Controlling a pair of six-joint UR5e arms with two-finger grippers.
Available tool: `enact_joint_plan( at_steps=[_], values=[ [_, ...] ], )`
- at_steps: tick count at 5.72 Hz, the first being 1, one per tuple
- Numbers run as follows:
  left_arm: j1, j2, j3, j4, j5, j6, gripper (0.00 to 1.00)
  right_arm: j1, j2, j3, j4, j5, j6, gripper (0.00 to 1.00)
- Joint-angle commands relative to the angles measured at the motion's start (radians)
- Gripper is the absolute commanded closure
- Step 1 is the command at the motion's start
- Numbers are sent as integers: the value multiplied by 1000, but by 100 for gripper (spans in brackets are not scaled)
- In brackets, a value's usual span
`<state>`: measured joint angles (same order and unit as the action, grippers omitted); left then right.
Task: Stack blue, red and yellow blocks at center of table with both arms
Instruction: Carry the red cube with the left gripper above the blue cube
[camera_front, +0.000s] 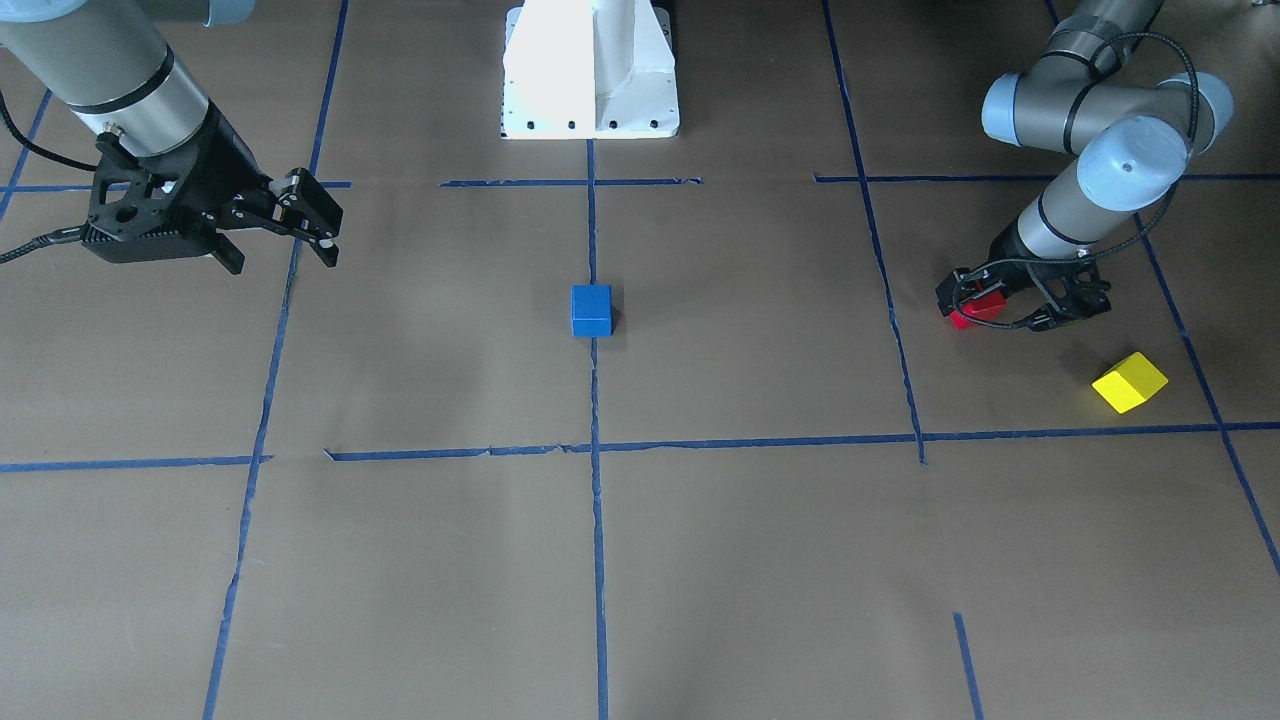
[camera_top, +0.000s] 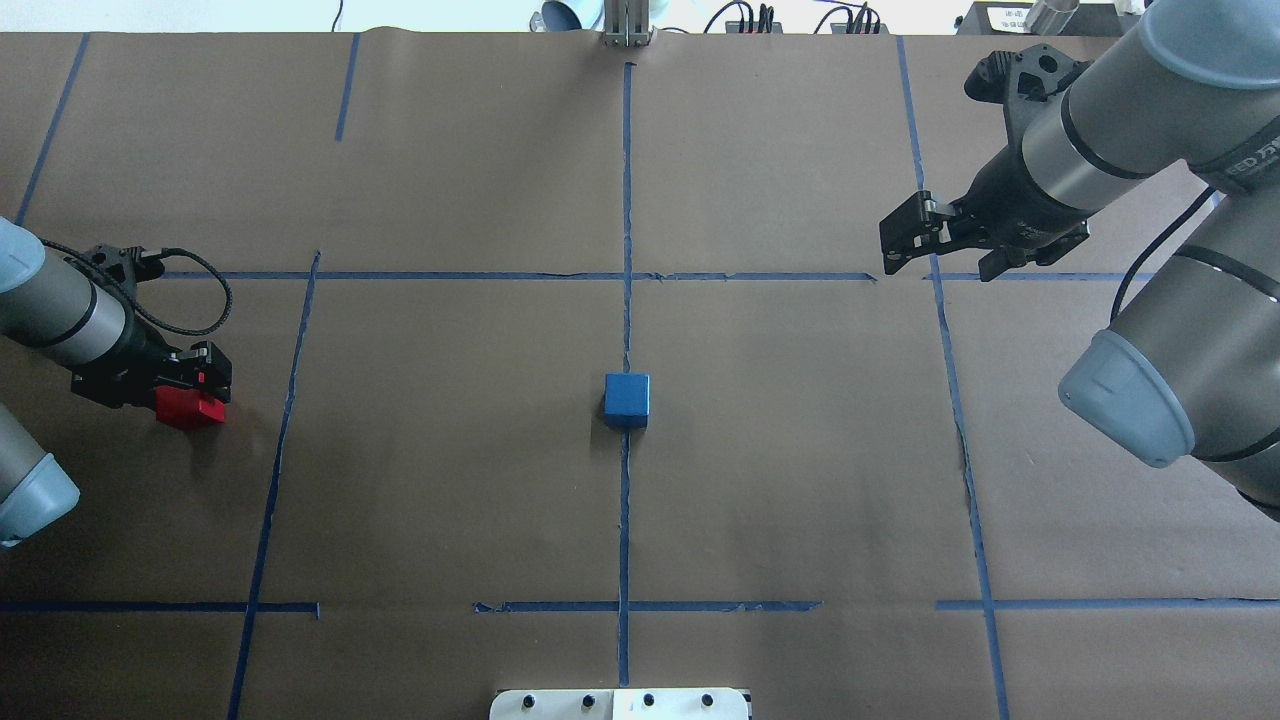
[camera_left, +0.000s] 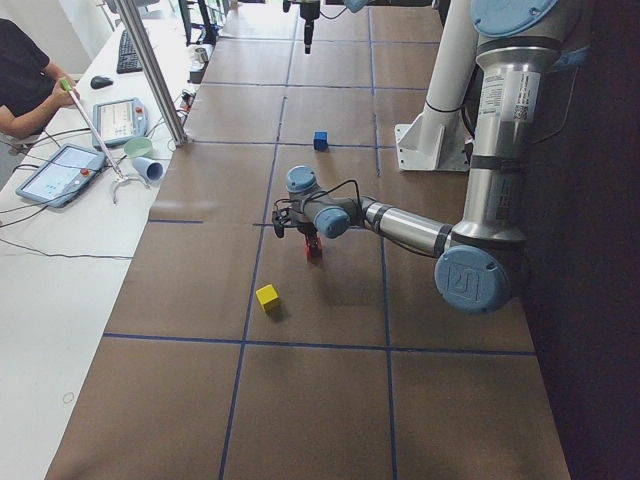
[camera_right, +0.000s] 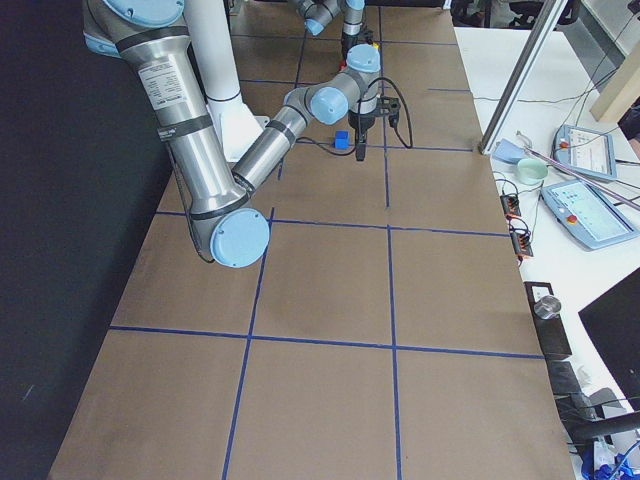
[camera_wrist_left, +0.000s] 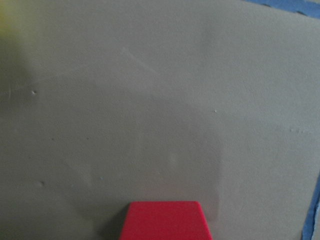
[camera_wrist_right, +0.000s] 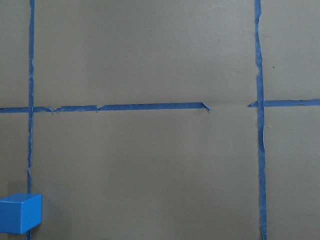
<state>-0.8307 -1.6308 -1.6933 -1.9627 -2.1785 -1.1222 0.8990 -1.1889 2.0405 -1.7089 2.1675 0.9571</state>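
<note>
Brown paper crossed by thin blue tape lines covers the table, and a white pedestal is seen at the robot's edge of it. 1 blue block is seen at the middle of the table, resting flat on the central tape line with nothing on top of it. On the robot's left side, the red block is between the 2 closing but still open fingers of the left gripper, which is reached low over the paper. Whether the red block rests on the surface or is raised just off it cannot be told. The yellow block lies on the paper near the red one but apart from it, farther from the robot's base and nearer the table's left end, and is turned at an angle to the tape lines. The right gripper is held above the table on the robot's right side, well apart from the blue block, with its jaws spread and nothing between them. In the right wrist view, the blue block is caught at the lower left corner. In the exterior left view, a white bench beside the table carries 2 tablets, and a person is seated at it.
</note>
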Motion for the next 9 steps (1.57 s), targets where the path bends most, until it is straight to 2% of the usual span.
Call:
enact_joint_plan(
  at_steps=[1,2,3,4,5,6,8,9],
  values=[
    [-1,-4,-70,8,5,1,100,-2,2,4,0,2,5,0],
    [-1,-48,-153,42,3,-1,100,10,-3,32,0,6,-3,0],
    [31,-202,-155,142,2,1,100,41,-29,43,0,8,-9,0],
    [130,-378,-149,312,9,1,100,99,-73,44,0,20,-74,0],
    [201,-523,-93,339,81,-2,100,201,-146,38,0,116,-206,0],
    [246,-660,25,341,136,-10,100,298,-209,29,-2,183,-342,0],
    [283,-839,152,416,178,-53,100,337,-250,29,0,228,-399,0],
    [288,-850,185,419,198,-54,100,337,-248,26,0,227,-399,0]
  ],
)
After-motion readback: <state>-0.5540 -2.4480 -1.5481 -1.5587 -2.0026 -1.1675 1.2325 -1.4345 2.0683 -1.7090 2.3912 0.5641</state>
